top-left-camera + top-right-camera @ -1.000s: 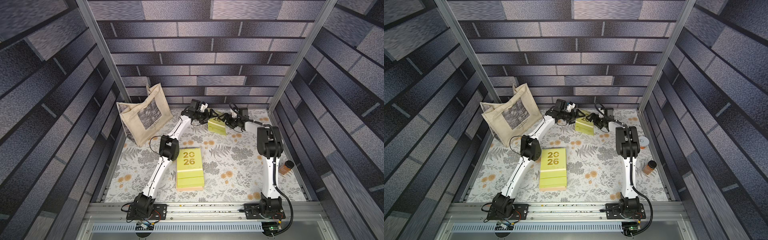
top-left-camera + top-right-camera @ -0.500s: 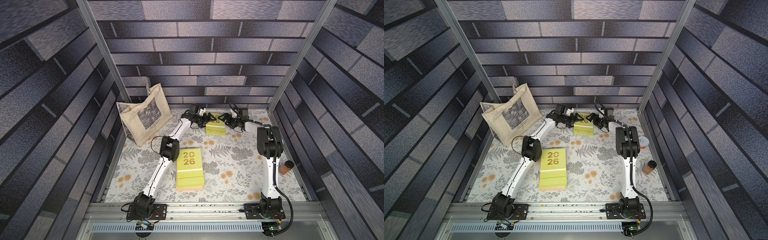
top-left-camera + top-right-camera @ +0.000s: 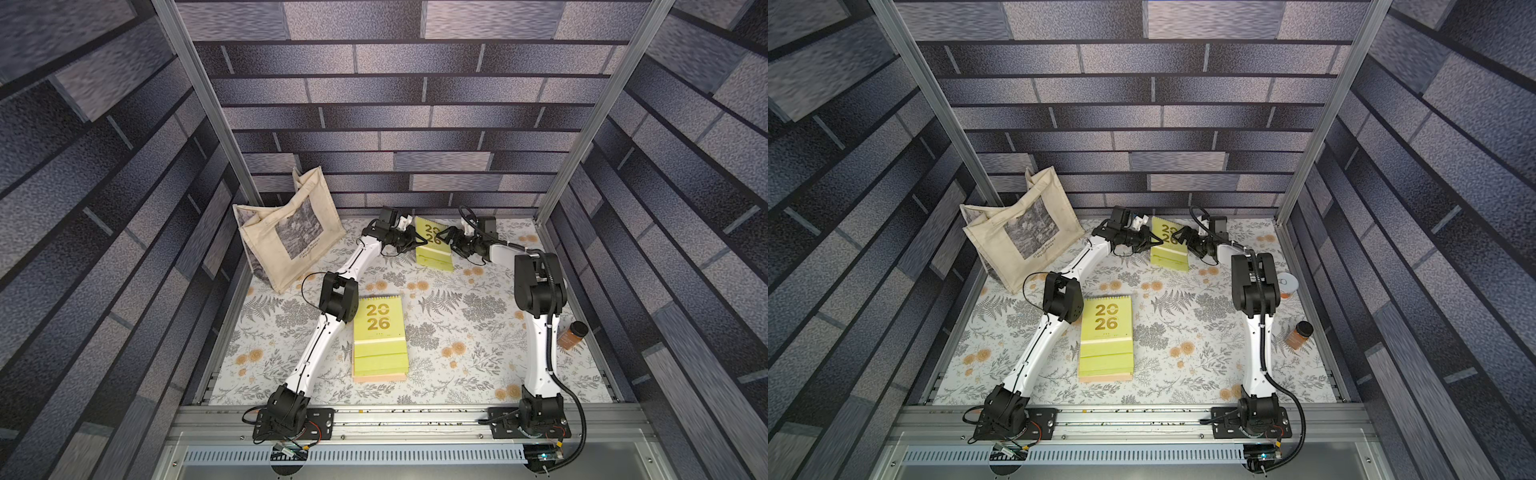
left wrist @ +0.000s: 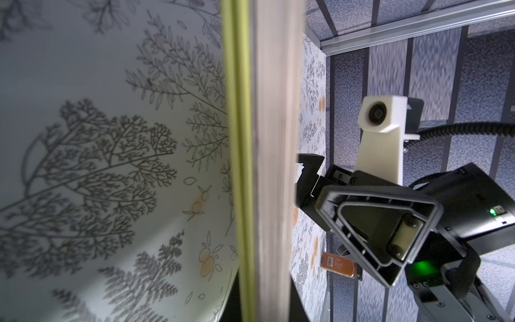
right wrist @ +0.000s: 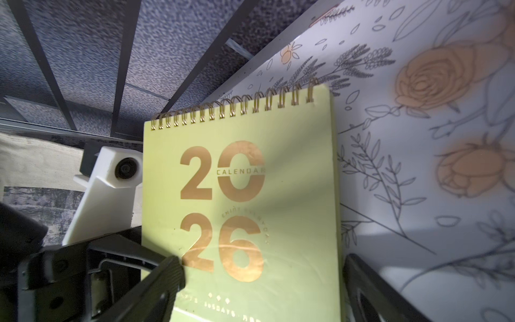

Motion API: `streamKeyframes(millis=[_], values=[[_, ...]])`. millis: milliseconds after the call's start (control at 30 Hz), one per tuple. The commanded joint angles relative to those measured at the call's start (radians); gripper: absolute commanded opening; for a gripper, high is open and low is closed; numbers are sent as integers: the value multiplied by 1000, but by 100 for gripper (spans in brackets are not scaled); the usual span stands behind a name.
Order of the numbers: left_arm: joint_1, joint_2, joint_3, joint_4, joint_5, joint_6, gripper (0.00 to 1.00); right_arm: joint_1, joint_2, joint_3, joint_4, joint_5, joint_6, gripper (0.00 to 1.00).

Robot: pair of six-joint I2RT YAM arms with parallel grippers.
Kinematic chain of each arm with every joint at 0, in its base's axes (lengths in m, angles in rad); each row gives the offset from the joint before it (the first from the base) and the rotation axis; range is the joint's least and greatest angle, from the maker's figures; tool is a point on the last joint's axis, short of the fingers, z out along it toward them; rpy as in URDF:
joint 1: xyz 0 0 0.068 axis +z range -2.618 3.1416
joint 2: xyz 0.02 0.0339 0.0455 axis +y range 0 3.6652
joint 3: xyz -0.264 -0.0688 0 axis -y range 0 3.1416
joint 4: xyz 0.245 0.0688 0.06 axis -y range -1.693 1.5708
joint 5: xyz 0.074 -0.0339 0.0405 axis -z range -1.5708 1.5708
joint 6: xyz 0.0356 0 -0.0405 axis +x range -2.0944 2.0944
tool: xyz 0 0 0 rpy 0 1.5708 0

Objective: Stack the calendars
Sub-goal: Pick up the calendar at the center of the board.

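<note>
a: where do we see the calendars?
b: we see a stack [image 3: 379, 338] near the middle of the flowered table [image 3: 457, 332]. it has a lime-green cover with gold "2026" on top and a peach edge at the bottom. one more lime-green calendar [image 3: 434, 249] is well apart from it, at the far side near the back wall.
a: and the left gripper [image 3: 419, 242]?
b: we see it closed on one side edge of that calendar. in the right wrist view one black finger [image 5: 167, 276] lies on the cover beside the "26".
a: the right gripper [image 3: 444, 240]?
b: its jaws stand wide, just beside the opposite edge. we cannot tell if they touch it.
a: other things?
b: a cream tote bag [image 3: 286, 235] stands at the far left corner, and a brown jar [image 3: 572, 334] stands at the right edge.
</note>
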Motion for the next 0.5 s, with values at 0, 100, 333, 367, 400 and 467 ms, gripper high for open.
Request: streamKeyframes(millis=[0, 100, 333, 367, 400, 467], values=[[-1, -26, -2, -9, -5, 39, 0, 13, 39, -68, -147, -10, 24, 94], [7, -50, -2, 1, 27, 45, 0, 9, 3, -91, -115, -19, 11, 94], [42, -215, 0, -115, 84, 188, 0, -18, -160, -189, -47, -81, -26, 93], [46, -246, -1, -155, 82, 234, 0, -20, -192, -206, -44, -90, -39, 93], [48, -283, -1, -204, 77, 290, 0, -20, -231, -227, -42, -97, -53, 93], [53, -351, 0, -297, 68, 380, 0, -21, -306, -265, -54, -91, -74, 93]])
